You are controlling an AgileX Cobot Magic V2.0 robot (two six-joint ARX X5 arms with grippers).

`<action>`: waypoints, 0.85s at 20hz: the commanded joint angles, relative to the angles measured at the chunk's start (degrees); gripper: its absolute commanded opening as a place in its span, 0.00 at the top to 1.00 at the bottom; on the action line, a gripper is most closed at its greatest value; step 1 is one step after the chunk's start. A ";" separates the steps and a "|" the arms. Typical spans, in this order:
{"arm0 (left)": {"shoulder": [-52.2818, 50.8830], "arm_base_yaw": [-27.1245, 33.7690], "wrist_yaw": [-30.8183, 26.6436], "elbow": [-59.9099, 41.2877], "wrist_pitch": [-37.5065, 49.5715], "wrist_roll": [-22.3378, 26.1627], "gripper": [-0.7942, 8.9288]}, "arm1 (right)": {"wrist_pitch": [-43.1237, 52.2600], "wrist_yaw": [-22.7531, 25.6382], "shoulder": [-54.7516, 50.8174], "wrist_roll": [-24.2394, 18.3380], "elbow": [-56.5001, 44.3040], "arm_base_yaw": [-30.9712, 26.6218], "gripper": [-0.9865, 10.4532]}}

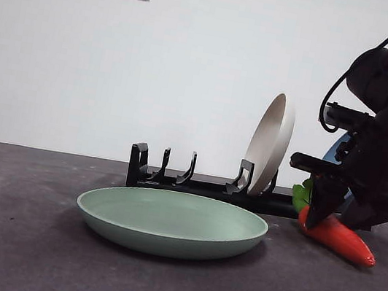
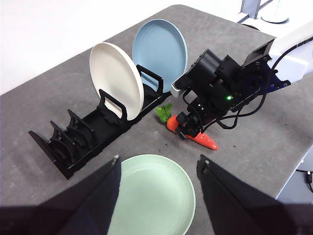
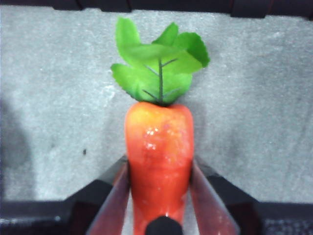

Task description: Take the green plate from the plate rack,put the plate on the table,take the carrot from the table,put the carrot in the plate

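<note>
Carrot (image 3: pixel 159 147) gripped by right end effector (image 3: pixel 159 196), tip hidden, blue plate (image 1: pixel 337 147) mostly hidden behind arm, left end effector (image 2: pixel 156 164) half open, empty.

Green plate (image 1: pixel 170 223) before plate rack (image 1: pixel 195 183)

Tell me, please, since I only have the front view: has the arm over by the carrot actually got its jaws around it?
Observer: Yes. In the right wrist view the right gripper has one jaw against each side of the carrot, at its orange body below the leaves.
Operator: Thank you. Is there anything in the rack behind the beige plate?
Observer: A blue plate stands in the plate rack beside the beige plate; your view shows only a sliver of it.
Operator: And where is the other arm?
Observer: The left gripper is above the green plate, jaws open, holding nothing.
</note>
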 commanded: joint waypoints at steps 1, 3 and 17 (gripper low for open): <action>0.02 -0.22 -0.28 -0.20 0.04 -0.55 0.65 | 0.09 -0.11 0.70 0.59 0.00 0.13 0.92; 0.02 -0.20 -0.31 -0.20 -0.15 -0.55 0.65 | -0.24 -0.46 0.57 0.59 0.00 0.13 0.92; 0.02 -0.20 -0.26 -0.20 -2.36 -0.35 0.65 | 11.98 -1.29 -3.74 6.19 0.02 24.94 0.93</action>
